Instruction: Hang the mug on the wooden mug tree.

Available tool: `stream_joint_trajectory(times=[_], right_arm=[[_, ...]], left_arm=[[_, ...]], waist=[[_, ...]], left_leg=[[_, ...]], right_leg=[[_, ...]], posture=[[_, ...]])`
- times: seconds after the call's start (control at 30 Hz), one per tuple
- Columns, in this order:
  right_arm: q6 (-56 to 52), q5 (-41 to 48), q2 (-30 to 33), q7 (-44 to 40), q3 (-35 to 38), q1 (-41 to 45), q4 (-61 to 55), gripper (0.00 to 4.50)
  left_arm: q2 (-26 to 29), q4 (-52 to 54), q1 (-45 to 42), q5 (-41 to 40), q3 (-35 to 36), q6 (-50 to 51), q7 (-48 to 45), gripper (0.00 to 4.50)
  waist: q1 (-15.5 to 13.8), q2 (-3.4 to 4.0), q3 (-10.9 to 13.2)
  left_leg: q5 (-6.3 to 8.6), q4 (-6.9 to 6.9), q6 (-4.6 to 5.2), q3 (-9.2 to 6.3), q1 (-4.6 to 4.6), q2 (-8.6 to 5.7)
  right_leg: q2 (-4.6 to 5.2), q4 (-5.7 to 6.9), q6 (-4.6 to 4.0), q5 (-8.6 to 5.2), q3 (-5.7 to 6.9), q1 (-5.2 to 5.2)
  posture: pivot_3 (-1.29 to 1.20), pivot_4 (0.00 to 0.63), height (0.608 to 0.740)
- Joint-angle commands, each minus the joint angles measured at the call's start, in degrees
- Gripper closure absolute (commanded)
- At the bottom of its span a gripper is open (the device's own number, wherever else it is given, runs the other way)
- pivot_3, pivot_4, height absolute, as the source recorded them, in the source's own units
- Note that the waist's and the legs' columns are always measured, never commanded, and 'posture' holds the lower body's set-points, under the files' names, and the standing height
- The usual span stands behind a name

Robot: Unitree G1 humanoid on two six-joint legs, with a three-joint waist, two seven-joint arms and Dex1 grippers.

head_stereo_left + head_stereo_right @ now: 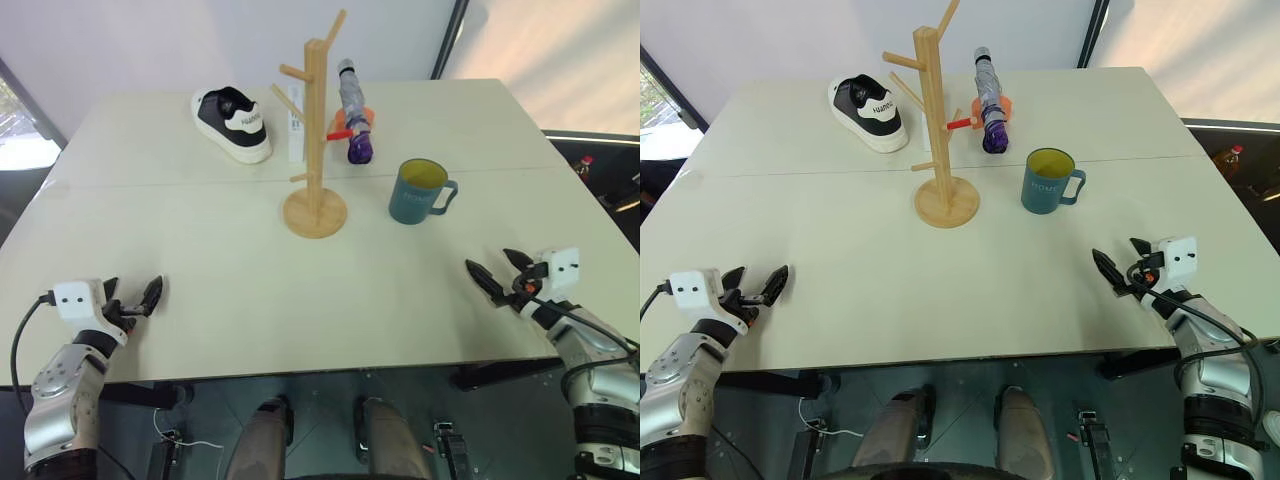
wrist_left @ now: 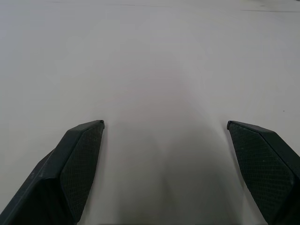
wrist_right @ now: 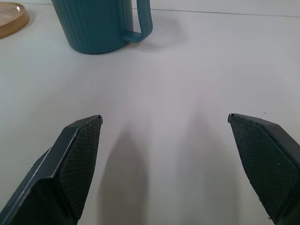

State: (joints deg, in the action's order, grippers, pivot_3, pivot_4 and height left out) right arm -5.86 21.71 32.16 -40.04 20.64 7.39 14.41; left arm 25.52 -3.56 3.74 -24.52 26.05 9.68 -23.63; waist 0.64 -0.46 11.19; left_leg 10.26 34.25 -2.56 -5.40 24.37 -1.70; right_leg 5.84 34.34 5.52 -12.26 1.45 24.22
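Note:
The teal-blue mug point(image 1: 418, 192) with a yellow inside stands upright on the pale table, handle turned toward the right, just right of the wooden mug tree point(image 1: 316, 130) and its round base point(image 1: 314, 212). No mug hangs on the pegs. My right gripper point(image 1: 492, 262) hovers open and empty near the table's front right, well short of the mug; in the right wrist view the mug point(image 3: 101, 26) and its handle stand ahead of the spread fingers, slightly to one side. My left gripper point(image 1: 133, 292) is open and empty at the front left, over bare table.
A black-and-white sneaker point(image 1: 232, 123) lies at the back left of the tree. A purple folded umbrella point(image 1: 354, 122) lies behind it beside a small orange-red item point(image 1: 343, 128). A white card point(image 1: 295, 122) stands behind the post. The table's front edge point(image 1: 300, 370) runs behind both grippers.

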Motion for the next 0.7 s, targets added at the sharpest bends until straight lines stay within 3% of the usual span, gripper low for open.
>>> stream_joint_trajectory(times=[0.03, 0.37, 0.6, 0.7], right_arm=[[-0.1, 1.1, -0.4, 0.5, 0.4, 0.1, -3.5, 0.05], [-1.9, 1.0, -1.0, 2.4, 0.1, -0.3, -6.5, 0.05], [-2.8, -1.1, -2.1, 7.5, -1.4, 3.3, -8.2, 0.05], [-1.4, -5.1, -3.3, 12.5, -3.6, 7.8, -5.2, 0.05]], left_arm=[[0.3, 2.3, 0.6, -0.5, 1.2, 0.2, 0.3, 0.00], [0.4, 7.9, -1.5, -2.6, -1.3, 2.9, -2.0, 0.00], [1.3, 17.9, -3.2, -3.8, -12.8, 5.2, -12.0, 0.00], [1.9, 22.6, -5.9, -3.5, -21.0, 7.2, -16.8, 0.00]], waist=[[0.0, 0.00, 0.0], [-0.1, -0.01, 0.0], [0.0, -0.01, 0.0], [0.2, -0.02, 0.0]], left_leg=[[0.00, 0.00, 0.00, 0.02, 0.00, 0.01], [0.00, 0.01, 0.00, 0.08, 0.00, 0.04], [-0.01, 0.05, 0.01, 0.32, -0.01, 0.09], [-0.02, 0.04, 0.01, 0.42, -0.02, 0.10]], right_leg=[[0.00, 0.00, -0.01, 0.01, 0.00, 0.00], [0.00, 0.00, -0.08, 0.06, -0.01, 0.00], [0.00, 0.00, -0.21, 0.15, -0.13, -0.01], [-0.05, 0.02, -0.22, 0.18, -0.21, 0.02]], posture=[[0.00, 0.150, 0.740], [0.00, 0.150, 0.740], [0.00, 0.150, 0.740], [0.00, 0.150, 0.740]])
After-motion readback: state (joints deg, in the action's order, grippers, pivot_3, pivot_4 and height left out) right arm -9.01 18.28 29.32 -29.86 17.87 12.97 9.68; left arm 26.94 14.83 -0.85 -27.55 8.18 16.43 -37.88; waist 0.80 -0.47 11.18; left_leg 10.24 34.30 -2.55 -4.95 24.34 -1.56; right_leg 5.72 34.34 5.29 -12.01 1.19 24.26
